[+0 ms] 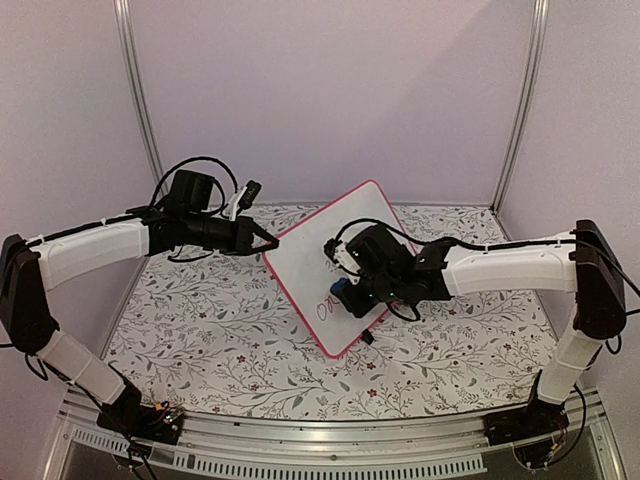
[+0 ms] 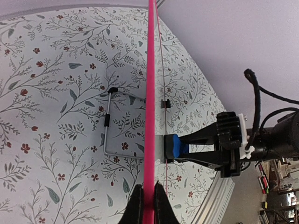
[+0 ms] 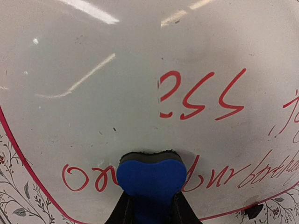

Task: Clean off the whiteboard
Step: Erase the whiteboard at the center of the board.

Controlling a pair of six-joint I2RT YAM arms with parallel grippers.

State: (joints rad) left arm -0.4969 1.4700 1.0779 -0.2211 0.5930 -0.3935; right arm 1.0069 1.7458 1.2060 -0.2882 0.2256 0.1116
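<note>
Right wrist view has the right gripper (image 3: 149, 210) clamped on the eraser (image 3: 150, 179), pressed low on the board (image 3: 93, 60) tilted mid-table, red writing (image 3: 201, 98) mostly up and rightward, left gripper (image 2: 148, 203) pinching its frame.

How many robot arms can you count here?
2. The white left arm enters from the left, the left tool gripping the pink-framed rectangular whiteboard's edge; the white right arm enters opposite, the right tool pressing a blue eraser block on it.
</note>
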